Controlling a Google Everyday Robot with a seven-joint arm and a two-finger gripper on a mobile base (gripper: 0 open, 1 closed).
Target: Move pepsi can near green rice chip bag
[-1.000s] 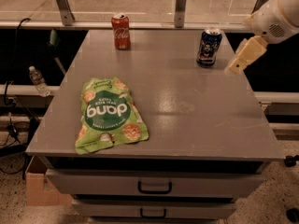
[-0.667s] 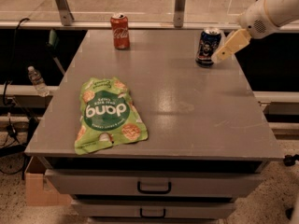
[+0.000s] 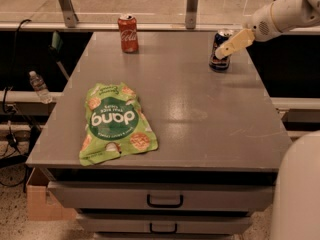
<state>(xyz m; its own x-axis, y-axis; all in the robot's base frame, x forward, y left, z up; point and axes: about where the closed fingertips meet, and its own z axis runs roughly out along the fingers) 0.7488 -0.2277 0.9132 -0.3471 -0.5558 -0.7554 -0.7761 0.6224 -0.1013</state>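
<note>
The pepsi can, dark blue with a silver top, stands upright near the far right corner of the grey table. My gripper reaches in from the upper right on a white arm, and its tan finger lies across the upper part of the can. The green rice chip bag, with white "dang" lettering, lies flat near the front left of the table, well apart from the can.
A red cola can stands at the far left-centre of the table. Drawers sit under the tabletop. A water bottle and a cardboard box are on the left. My white body fills the lower right.
My gripper has moved left from beside the table's right edge to the pepsi can and now overlaps it. The can, the bag and the cola can have not moved.
</note>
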